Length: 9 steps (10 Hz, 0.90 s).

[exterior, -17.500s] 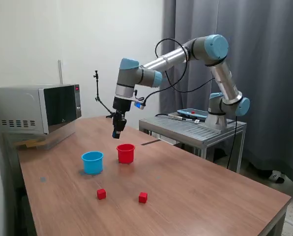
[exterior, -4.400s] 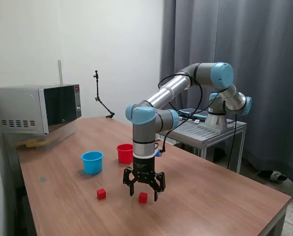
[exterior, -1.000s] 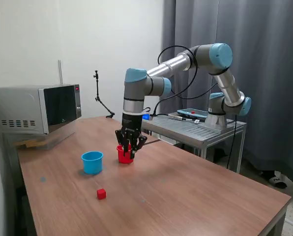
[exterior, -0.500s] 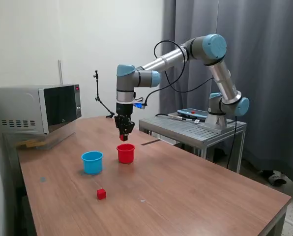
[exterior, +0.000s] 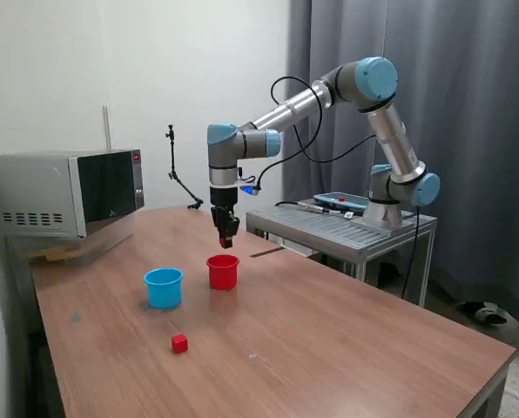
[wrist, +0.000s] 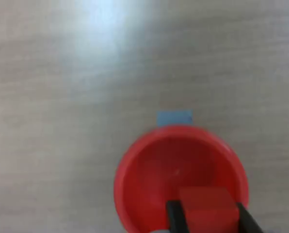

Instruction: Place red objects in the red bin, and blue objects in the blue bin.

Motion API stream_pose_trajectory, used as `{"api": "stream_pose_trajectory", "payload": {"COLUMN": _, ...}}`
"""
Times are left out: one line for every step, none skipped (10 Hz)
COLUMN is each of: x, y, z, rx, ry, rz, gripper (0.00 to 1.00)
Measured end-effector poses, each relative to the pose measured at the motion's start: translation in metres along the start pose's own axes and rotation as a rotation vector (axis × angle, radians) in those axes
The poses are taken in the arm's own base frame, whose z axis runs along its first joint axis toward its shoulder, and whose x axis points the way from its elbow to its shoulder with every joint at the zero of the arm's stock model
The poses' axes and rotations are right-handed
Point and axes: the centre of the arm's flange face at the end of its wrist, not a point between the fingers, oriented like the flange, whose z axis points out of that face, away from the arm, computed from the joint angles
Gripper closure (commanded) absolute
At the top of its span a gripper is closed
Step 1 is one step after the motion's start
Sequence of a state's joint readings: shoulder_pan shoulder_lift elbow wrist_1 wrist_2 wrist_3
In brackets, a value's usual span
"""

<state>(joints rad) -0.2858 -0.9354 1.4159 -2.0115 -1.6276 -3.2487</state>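
Observation:
My gripper hangs straight down a little above the red cup. In the wrist view the gripper is shut on a small red cube, held over the open red cup, which looks empty inside. A second red cube lies on the table nearer the front. The light blue cup stands to the exterior view's left of the red cup. No dark blue cubes are in view.
A microwave stands at the table's far left. A metal cart carrying the arm's base stands behind the table. A thin black stand is at the back. A small pale blue patch lies beside the red cup.
The gripper has picked up a red cube from the table and carried it to above the red cup. In the last half second it shifted slightly to the exterior view's right.

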Motion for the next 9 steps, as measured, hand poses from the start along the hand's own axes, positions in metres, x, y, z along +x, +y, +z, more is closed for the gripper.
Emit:
{"api": "stream_pose_trajectory", "payload": {"x": -0.0006, "y": -0.0061, "z": 0.0077, "rx": 0.017, "ry": 0.002, "rz": 0.010, "gripper": 1.00}}
{"api": "stream_pose_trajectory", "payload": {"x": -0.0004, "y": -0.0108, "z": 0.0128, "rx": 0.026, "ry": 0.004, "rz": 0.016, "gripper": 1.00}}
{"api": "stream_pose_trajectory", "payload": {"x": -0.0001, "y": -0.0134, "z": 0.0154, "rx": 0.029, "ry": 0.004, "rz": 0.020, "gripper": 1.00}}
{"api": "stream_pose_trajectory", "payload": {"x": 0.0002, "y": -0.0146, "z": 0.0164, "rx": 0.029, "ry": 0.005, "rz": 0.023, "gripper": 1.00}}
{"api": "stream_pose_trajectory", "payload": {"x": 0.0009, "y": -0.0147, "z": 0.0164, "rx": 0.027, "ry": 0.007, "rz": 0.024, "gripper": 1.00}}
{"api": "stream_pose_trajectory", "payload": {"x": 0.0015, "y": -0.0138, "z": 0.0152, "rx": 0.017, "ry": 0.008, "rz": 0.025, "gripper": 1.00}}
{"api": "stream_pose_trajectory", "payload": {"x": 0.0023, "y": -0.0129, "z": 0.0142, "rx": 0.003, "ry": 0.009, "rz": 0.025, "gripper": 1.00}}
{"api": "stream_pose_trajectory", "payload": {"x": 0.0031, "y": -0.0118, "z": 0.0135, "rx": -0.015, "ry": 0.009, "rz": 0.026, "gripper": 1.00}}
{"api": "stream_pose_trajectory", "payload": {"x": 0.0037, "y": -0.0108, "z": 0.0131, "rx": -0.032, "ry": 0.008, "rz": 0.026, "gripper": 1.00}}
